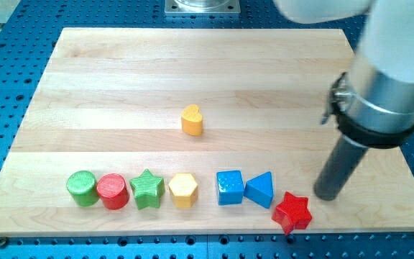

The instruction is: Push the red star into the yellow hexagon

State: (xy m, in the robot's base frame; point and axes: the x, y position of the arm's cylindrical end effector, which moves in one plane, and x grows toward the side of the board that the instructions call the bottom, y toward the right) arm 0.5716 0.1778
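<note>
The red star (292,213) sat nearest the view's bottom edge, the yellow hexagon (183,190) well apart at its nine o'clock beyond the blue triangle (260,189) and blue cube (229,187), while my clawless tip (326,196) stood at its one o'clock.

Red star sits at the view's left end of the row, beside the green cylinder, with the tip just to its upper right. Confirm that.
Not right. The camera view shows the red star at the view's right end, beside the blue triangle, not the green cylinder. My tip is indeed just to its upper right.
</note>
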